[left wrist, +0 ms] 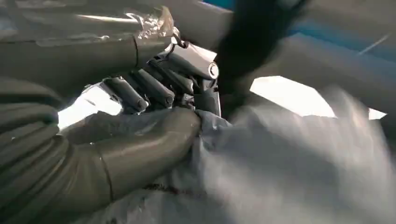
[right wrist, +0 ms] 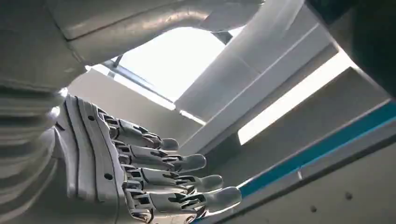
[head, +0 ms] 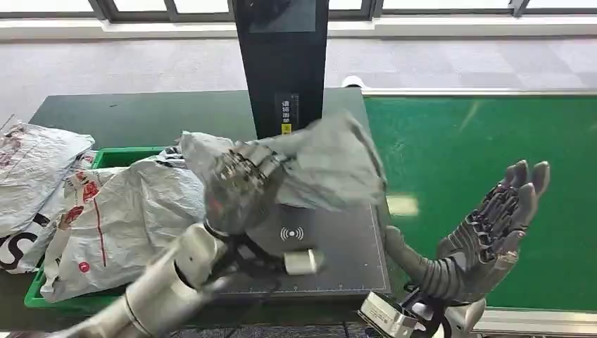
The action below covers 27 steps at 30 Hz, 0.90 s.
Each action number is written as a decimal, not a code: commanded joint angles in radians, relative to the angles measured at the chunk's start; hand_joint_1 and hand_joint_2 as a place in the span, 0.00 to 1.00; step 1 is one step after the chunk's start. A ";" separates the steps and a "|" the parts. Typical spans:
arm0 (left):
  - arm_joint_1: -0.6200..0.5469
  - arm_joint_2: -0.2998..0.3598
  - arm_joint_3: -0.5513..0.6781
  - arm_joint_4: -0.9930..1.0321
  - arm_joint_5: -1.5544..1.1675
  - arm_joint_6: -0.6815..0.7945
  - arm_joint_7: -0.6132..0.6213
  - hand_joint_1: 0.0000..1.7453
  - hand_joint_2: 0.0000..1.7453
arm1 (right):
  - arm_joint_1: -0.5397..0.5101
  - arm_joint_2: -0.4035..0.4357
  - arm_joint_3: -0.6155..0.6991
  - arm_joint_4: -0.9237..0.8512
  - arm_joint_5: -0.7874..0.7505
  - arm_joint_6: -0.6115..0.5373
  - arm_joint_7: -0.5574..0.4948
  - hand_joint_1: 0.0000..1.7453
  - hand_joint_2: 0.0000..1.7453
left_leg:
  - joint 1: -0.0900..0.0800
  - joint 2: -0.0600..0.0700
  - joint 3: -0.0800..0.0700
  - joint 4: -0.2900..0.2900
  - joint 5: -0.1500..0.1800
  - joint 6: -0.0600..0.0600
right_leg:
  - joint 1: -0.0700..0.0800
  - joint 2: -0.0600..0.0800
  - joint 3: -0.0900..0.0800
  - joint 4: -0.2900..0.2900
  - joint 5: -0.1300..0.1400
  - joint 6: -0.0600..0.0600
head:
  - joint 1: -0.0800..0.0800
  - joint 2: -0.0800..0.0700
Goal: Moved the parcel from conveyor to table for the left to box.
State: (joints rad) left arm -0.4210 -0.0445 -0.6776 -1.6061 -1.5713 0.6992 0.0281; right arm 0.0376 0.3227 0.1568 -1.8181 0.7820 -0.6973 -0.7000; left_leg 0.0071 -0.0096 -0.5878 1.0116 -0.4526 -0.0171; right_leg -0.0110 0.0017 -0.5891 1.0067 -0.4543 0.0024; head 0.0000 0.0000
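Observation:
A crumpled grey parcel bag [head: 320, 165] hangs in the air above the dark scale pad [head: 338, 246], blurred by motion. My left hand [head: 239, 184] grips it at its left end; in the left wrist view the thumb and fingers [left wrist: 144, 88] pinch the grey plastic [left wrist: 280, 163]. My right hand [head: 496, 225] is raised over the green conveyor belt [head: 486, 141] with palm up, fingers spread and nothing in it. The right wrist view shows that hand [right wrist: 140, 172] open against the ceiling.
A green bin [head: 116, 156] at the left holds several white and grey parcel bags [head: 120, 211]. A black scanner post [head: 281, 63] stands behind the pad. The dark table [head: 141, 113] reaches back to the left of the post.

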 commanded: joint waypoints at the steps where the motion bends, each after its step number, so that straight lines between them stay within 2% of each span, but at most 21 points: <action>1: 0.224 -0.259 0.419 -0.335 0.001 -0.001 -0.507 1.00 1.00 | -0.073 0.026 -0.042 0.028 -0.004 -0.001 0.002 0.00 1.00 | 0.000 0.014 -0.001 0.001 -0.004 0.001 | 0.000 0.013 -0.003 -0.001 0.001 0.001 | 0.003 0.000; 2: 0.220 -0.238 0.373 -0.350 0.001 -0.001 -0.452 1.00 1.00 | -0.071 0.026 -0.042 0.026 -0.005 -0.001 0.002 0.00 1.00 | -0.003 0.012 0.001 -0.001 -0.005 0.003 | -0.003 0.010 -0.002 -0.001 0.002 0.001 | 0.003 0.000; 3: 0.220 -0.238 0.373 -0.350 0.001 -0.001 -0.452 1.00 1.00 | -0.071 0.026 -0.042 0.026 -0.005 -0.001 0.002 0.00 1.00 | -0.003 0.012 0.003 0.000 -0.007 0.003 | -0.003 0.010 0.000 -0.001 0.001 0.000 | 0.002 0.000; 4: 0.220 -0.238 0.373 -0.350 0.001 -0.001 -0.452 1.00 1.00 | -0.071 0.026 -0.042 0.026 -0.005 -0.001 0.002 0.00 1.00 | -0.004 0.011 -0.003 0.003 -0.014 0.004 | -0.004 0.008 0.001 0.001 -0.004 0.002 | 0.001 0.000; 6: 0.224 -0.238 0.342 -0.364 0.001 -0.001 -0.424 1.00 1.00 | -0.070 0.026 -0.042 0.023 -0.005 -0.001 0.002 0.00 1.00 | -0.002 0.005 0.002 -0.001 -0.009 0.004 | -0.001 0.001 0.002 -0.004 -0.003 0.001 | 0.002 0.000; 9: 0.228 -0.237 0.327 -0.391 0.058 -0.001 -0.413 1.00 1.00 | -0.070 0.026 -0.044 0.023 -0.005 -0.001 0.002 0.00 1.00 | -0.003 0.006 0.005 0.000 -0.007 0.004 | -0.001 0.002 0.004 -0.001 -0.004 0.002 | 0.002 0.000; 10: 0.242 -0.272 0.372 -0.414 0.121 -0.001 -0.479 1.00 1.00 | -0.070 0.026 -0.047 0.021 -0.004 -0.001 0.002 0.00 1.00 | -0.003 0.006 0.004 0.001 -0.007 0.004 | -0.001 0.002 0.003 -0.001 -0.004 0.001 | 0.002 0.000; 11: 0.261 -0.305 0.497 -0.430 0.244 -0.001 -0.604 1.00 1.00 | -0.068 0.026 -0.053 0.016 -0.003 -0.001 0.002 0.00 1.00 | -0.004 0.006 0.004 0.001 -0.007 0.004 | -0.001 0.002 0.003 -0.001 -0.004 0.001 | 0.002 0.000; 14: 0.239 -0.305 0.632 -0.461 0.349 -0.001 -0.602 1.00 1.00 | -0.060 0.026 -0.060 0.003 0.001 -0.001 0.002 0.00 1.00 | -0.004 0.010 0.005 -0.001 -0.007 0.004 | -0.001 0.006 0.003 -0.002 -0.003 0.001 | 0.002 0.000; 15: 0.227 -0.305 0.725 -0.457 0.428 -0.001 -0.637 1.00 1.00 | -0.055 0.026 -0.062 -0.003 0.002 -0.001 0.002 0.00 1.00 | -0.004 0.008 0.005 0.000 -0.007 0.004 | -0.001 0.005 0.003 -0.001 -0.003 0.001 | 0.002 0.000; 17: 0.195 -0.305 0.835 -0.455 0.436 -0.001 -0.639 1.00 1.00 | -0.050 0.026 -0.069 -0.012 0.002 -0.001 0.002 0.00 1.00 | -0.004 0.007 0.006 0.000 -0.007 0.004 | -0.001 0.004 0.003 -0.001 -0.003 0.001 | 0.002 0.000; 24: 0.052 -0.305 1.201 -0.185 0.371 -0.001 -0.632 1.00 1.00 | -0.039 0.026 -0.086 -0.034 0.000 -0.001 0.002 0.00 1.00 | -0.004 0.003 0.006 -0.001 -0.005 0.003 | -0.001 0.000 0.004 -0.001 -0.003 0.001 | 0.002 0.000; 27: 0.030 -0.305 1.241 -0.128 0.348 -0.001 -0.628 1.00 1.00 | -0.039 0.026 -0.089 -0.035 0.000 -0.001 0.002 0.00 1.00 | -0.004 0.003 0.007 -0.002 -0.004 0.003 | -0.001 0.000 0.005 -0.001 -0.003 0.000 | 0.002 0.000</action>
State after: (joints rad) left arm -0.2599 -0.3033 0.1833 -1.9767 -1.1849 0.6992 -0.5989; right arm 0.0325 0.3227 0.1388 -1.8490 0.7855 -0.6973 -0.7004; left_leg 0.0043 -0.0068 -0.5828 1.0118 -0.4578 -0.0145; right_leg -0.0117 0.0015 -0.5854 1.0063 -0.4580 0.0029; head 0.0015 0.0000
